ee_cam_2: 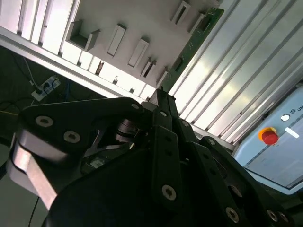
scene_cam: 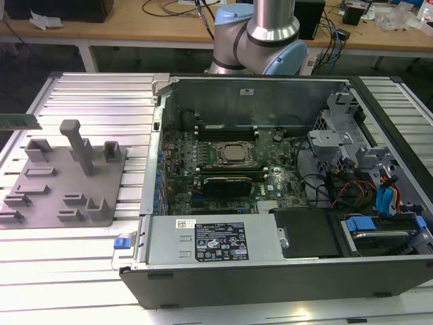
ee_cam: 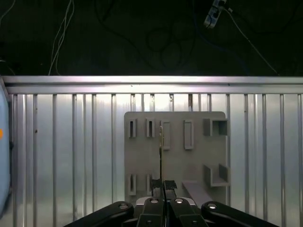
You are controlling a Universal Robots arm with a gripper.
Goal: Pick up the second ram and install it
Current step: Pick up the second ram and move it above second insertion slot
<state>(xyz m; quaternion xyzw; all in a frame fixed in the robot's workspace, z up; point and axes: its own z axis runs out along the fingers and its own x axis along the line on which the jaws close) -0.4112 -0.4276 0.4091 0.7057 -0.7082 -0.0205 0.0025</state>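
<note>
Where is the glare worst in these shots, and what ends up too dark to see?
Exterior view: glare whitens the ribbed table nearest the camera, while the open computer case is evenly lit. Second wrist view: the gripper is a dark mass against bright table ribs, the second ram dim green. First wrist view: a bright band along the table edge, near-black floor beyond.

The long, narrow green circuit-board stick (scene_cam: 19, 122) is cut off by the exterior view's left edge, so just one end of it shows there. In both wrist views its gripped end is hidden between the closed tips of the black metal gripper (ee_cam: 163, 185). In the first wrist view it stands edge-on, too thin to make out its chips. The silver-and-blue robot arm (scene_cam: 260, 37) runs off the exterior view's top edge. The open dark grey computer case (scene_cam: 203, 284) runs off its right edge.
</note>
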